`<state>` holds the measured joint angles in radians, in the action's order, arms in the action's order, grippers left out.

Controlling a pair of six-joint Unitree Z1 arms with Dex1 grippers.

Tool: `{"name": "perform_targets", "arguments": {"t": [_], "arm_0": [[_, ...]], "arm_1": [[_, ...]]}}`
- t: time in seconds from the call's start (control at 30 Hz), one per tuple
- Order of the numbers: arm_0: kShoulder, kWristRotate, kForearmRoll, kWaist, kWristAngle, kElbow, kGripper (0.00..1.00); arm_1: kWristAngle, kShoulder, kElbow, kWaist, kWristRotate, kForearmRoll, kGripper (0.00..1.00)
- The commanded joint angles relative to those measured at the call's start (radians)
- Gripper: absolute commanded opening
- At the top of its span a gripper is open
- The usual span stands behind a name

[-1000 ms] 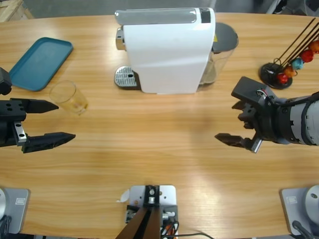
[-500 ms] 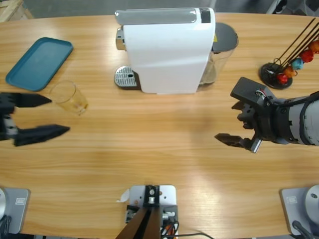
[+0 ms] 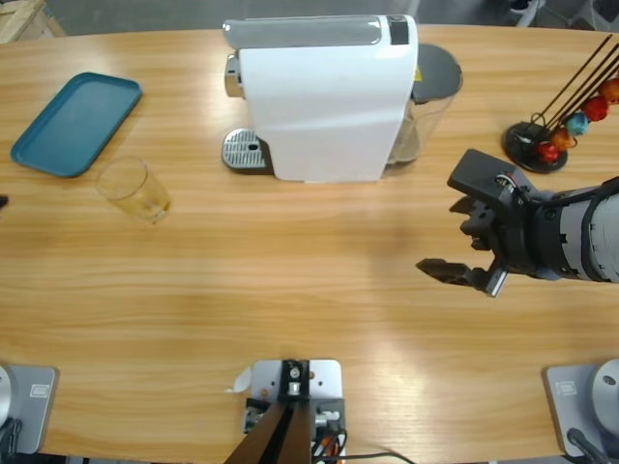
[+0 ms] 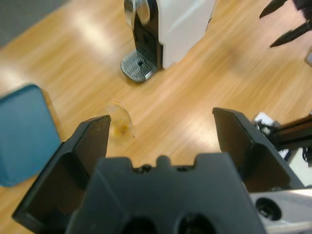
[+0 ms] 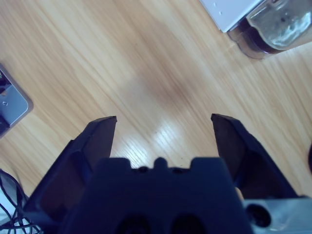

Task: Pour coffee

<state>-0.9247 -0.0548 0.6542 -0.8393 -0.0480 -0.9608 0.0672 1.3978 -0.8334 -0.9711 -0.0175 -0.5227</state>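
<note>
The long wooden table point(image 3: 319, 280) has a big white coffee machine point(image 3: 329, 97) standing at the back, near the middle — its little silver drip tray point(image 3: 244, 150) sticks out on one side and a clear water tank point(image 3: 430, 92) sits on the other. A blue tray point(image 3: 75, 123) lies flat near one end of the table, and a small see-through glass point(image 3: 133, 189) stands just beside it, close to its corner. At the other end stands a black rack point(image 3: 551, 135) with round coloured capsules on it — well apart from the glass.
</note>
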Motion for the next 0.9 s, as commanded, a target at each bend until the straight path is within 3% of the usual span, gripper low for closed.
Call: {"name": "perform_targets", "arguments": {"t": [0.03, 0.17, 0.33, 0.5, 0.67, 0.9], "arm_0": [[-0.138, -0.005, -0.12, 0.116, 0.058, -0.102, 0.824], [-0.227, -0.152, -0.263, 0.286, 0.306, -0.1, 0.83], [-0.362, -0.343, -0.424, 0.405, 0.614, -0.096, 0.83], [-0.481, -0.578, -0.588, 0.528, 0.837, -0.096, 0.83], [-0.575, -0.693, -0.681, 0.568, 0.897, -0.096, 0.83], [-0.633, -0.698, -0.692, 0.569, 0.979, -0.042, 0.826]], "arm_1": [[0.002, 0.032, 0.006, -0.011, -0.024, -0.008, 0.857], [0.003, 0.045, 0.0, -0.011, -0.024, -0.01, 0.858], [0.002, 0.043, -0.001, -0.011, -0.024, -0.01, 0.857], [0.003, 0.041, -0.001, -0.011, -0.024, -0.01, 0.858], [0.003, 0.041, -0.001, -0.011, -0.022, -0.01, 0.858], [0.002, 0.045, -0.001, -0.011, -0.021, -0.011, 0.858]]}}
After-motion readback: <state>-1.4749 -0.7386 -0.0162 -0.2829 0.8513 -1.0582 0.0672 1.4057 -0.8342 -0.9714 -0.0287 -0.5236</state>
